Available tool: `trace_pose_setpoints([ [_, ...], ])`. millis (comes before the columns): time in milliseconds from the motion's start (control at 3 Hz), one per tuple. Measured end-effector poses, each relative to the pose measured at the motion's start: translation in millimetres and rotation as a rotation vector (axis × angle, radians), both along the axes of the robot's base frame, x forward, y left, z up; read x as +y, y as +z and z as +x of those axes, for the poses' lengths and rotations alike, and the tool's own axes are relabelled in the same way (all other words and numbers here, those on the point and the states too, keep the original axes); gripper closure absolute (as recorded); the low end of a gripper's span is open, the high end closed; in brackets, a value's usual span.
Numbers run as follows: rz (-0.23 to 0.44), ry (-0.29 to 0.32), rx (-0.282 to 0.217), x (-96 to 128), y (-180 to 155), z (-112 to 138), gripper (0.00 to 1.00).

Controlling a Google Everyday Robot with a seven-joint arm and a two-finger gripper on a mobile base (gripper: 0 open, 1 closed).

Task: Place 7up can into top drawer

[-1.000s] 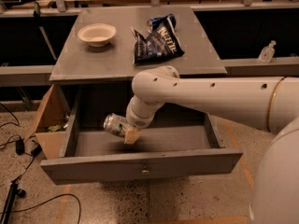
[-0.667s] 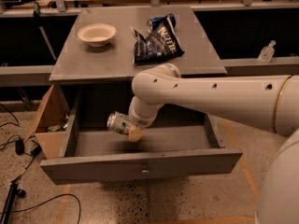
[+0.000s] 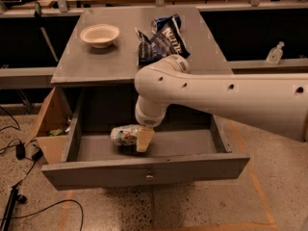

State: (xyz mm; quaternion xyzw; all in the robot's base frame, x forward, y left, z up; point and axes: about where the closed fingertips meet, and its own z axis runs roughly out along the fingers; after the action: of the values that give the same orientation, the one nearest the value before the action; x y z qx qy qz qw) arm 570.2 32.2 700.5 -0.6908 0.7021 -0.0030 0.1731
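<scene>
The top drawer (image 3: 144,170) is pulled open below the grey tabletop, with its small round knob (image 3: 149,177) at the centre of the front panel. The 7up can (image 3: 124,134), silvery-white with green and red markings, lies on its side low inside the drawer, left of centre. My gripper (image 3: 142,139) reaches down into the drawer from the big white arm and is open at the can's right end. One beige finger (image 3: 144,138) shows in front of the can; the other is hidden behind it. I cannot tell whether the can touches the drawer floor.
On the tabletop stand a white bowl (image 3: 99,34), a dark chip bag (image 3: 161,43) and a dark blue can (image 3: 166,22). An open cardboard box (image 3: 50,129) sits left of the drawer. Cables lie on the floor at left. A small clear bottle (image 3: 275,53) stands at far right.
The gripper has opened and moved slightly higher and to the right inside the drawer. The drawer and the tabletop things have not moved.
</scene>
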Motion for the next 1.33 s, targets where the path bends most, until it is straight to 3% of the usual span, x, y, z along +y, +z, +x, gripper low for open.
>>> trace_pose_setpoints([
  [333, -0.027, -0.019, -0.010, -7.3, 16.2, -3.2, 0.00],
  [667, -0.015, -0.062, -0.069, -21.3, 41.0, -18.9, 0.16],
  [1000, -0.042, -0.137, -0.169, -51.8, 87.7, -55.6, 0.39],
  [1333, -0.099, -0.221, -0.331, -68.3, 168.9, -83.7, 0.63],
])
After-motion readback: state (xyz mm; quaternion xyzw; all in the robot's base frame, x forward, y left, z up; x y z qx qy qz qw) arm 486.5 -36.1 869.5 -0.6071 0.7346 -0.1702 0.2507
